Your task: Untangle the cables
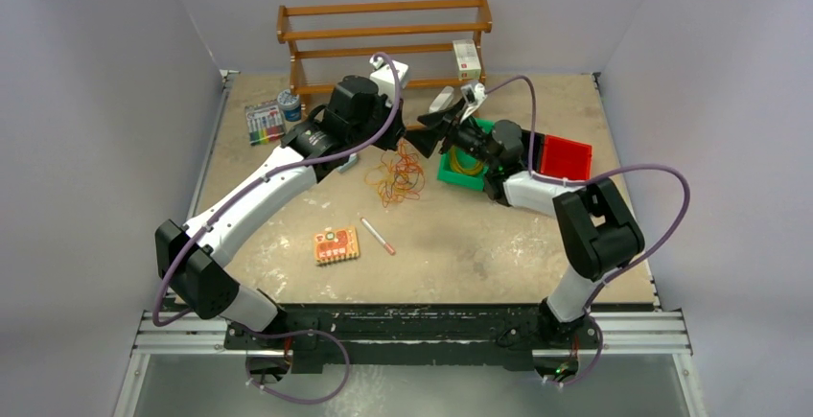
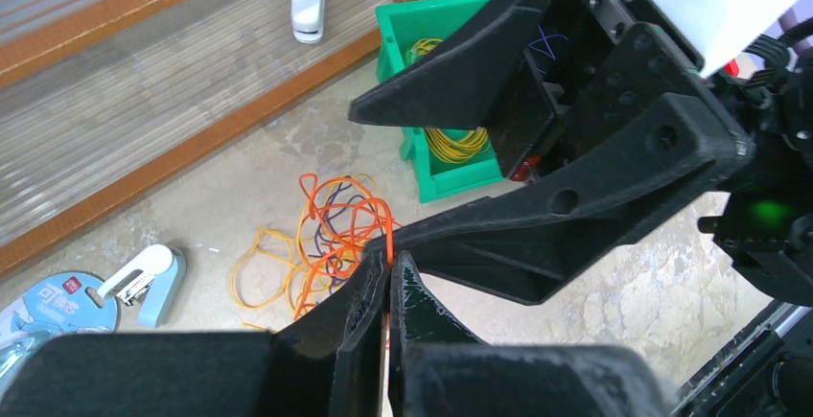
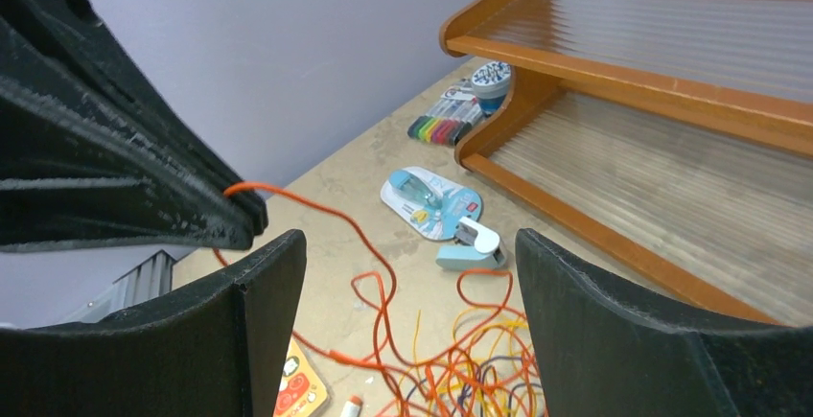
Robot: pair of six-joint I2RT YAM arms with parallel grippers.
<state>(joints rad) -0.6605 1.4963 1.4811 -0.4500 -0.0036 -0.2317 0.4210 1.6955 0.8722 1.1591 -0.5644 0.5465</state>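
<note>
A thin orange-red wire (image 3: 257, 185), apparently pinched by the closed left gripper (image 2: 388, 259), is presented to the empty, wide-spread right gripper (image 3: 407, 244) alongside for separation.

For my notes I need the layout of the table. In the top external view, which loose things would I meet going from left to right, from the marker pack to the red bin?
marker pack → orange card → cables → green bin → red bin
</note>
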